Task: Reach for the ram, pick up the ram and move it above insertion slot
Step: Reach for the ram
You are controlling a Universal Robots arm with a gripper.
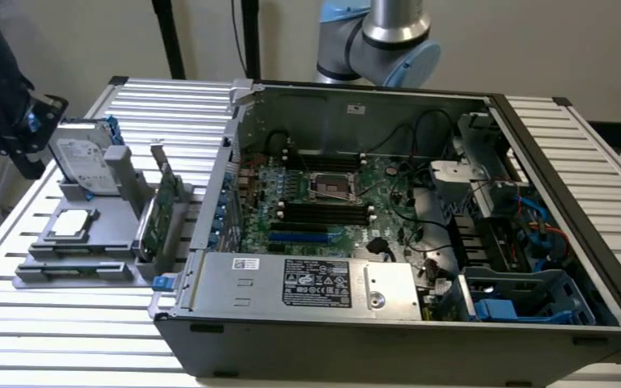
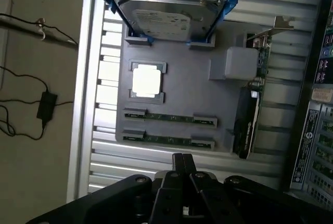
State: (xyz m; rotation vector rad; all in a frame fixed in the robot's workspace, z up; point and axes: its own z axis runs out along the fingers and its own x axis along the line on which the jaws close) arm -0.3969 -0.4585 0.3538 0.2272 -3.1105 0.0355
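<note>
ram [image 2: 167, 140] lies flat in slot of gray holder [image 2: 208, 99]. second stick [image 2: 169, 117] just beside it, parallel. cpu [image 2: 146, 81] and hard drive [image 2: 169, 18] farther along holder. expansion card [image 2: 248, 125] on edge at holder's side. i see gripper [image 2: 182, 157] hovering near ram, not touching, fingers together, holding nothing. open pc case [image 1: 343, 347] beside holder.

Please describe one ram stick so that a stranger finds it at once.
Beside the open computer case stands a grey holder tray. Near its silver processor lie two thin green sticks. The ram stick is the one farther from the processor.
</note>
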